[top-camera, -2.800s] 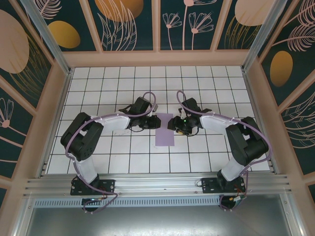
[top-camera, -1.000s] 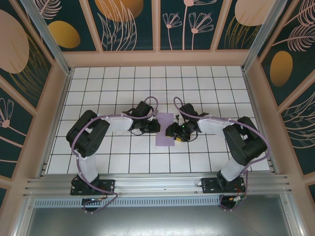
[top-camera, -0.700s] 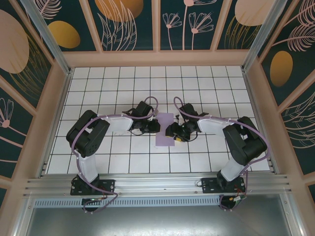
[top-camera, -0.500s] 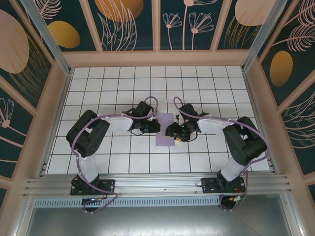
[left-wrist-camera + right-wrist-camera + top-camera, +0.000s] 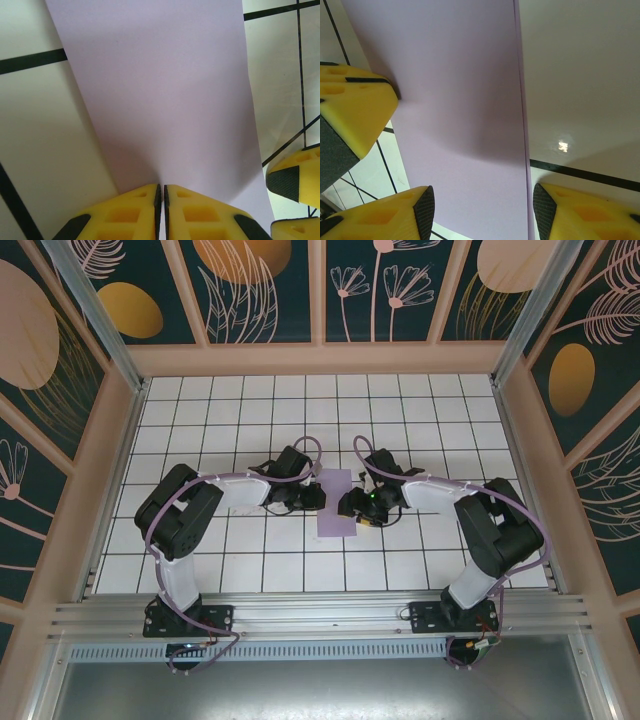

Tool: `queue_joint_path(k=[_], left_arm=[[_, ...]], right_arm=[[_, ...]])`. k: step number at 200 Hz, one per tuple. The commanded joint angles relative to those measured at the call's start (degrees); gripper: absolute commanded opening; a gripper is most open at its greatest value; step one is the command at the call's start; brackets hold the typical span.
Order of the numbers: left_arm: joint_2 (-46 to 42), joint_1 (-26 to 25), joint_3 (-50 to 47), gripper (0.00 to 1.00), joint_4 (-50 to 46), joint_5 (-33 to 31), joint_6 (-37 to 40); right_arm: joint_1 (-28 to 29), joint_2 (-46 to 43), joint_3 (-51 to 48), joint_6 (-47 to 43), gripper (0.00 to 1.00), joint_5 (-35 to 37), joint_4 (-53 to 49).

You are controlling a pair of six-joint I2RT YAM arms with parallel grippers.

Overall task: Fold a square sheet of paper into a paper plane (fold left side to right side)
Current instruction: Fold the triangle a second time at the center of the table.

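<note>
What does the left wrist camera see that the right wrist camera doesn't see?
Left wrist camera: the left hand with its two yellow fingers pressed together, pressing down on the folded purple paper. Right wrist camera: the right hand with its fingers wide apart, and the paper's two stacked layers showing as a thin line along one edge. Both: the same purple paper over the white tiled table, plus a yellow finger of the other hand peeking in at the side.
</note>
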Motion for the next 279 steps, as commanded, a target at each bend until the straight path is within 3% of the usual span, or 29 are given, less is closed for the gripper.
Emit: queue_joint_path(k=[1,196,227,249,279], left_arm=[[-0.27,-0.45,-1.27,0.16,-1.27,-0.97,-0.01],[-1.88,-0.5,-2.61,0.16,0.84,-0.16,-0.81],[-6.26,-0.43,-2.15,0.28,1.12,-3.1,-0.52],[-10.72,-0.47,-2.34,0.43,1.14,-6.29,-0.32],[-19.65,-0.47,-7.34,0.48,2.74,-9.92,0.54]], right_arm=[[0.04,0.15,0.9,-0.22,0.57,-0.28,-1.28],[-0.5,1.21,0.33,2.44,0.59,-9.07,7.94],[-3.75,1.81,-0.35,3.63,0.58,-11.54,10.58],[-4.61,2.74,0.01,3.78,0.57,-12.24,11.03],[-5.44,4.53,1.67,4.04,0.56,-14.61,12.29]])
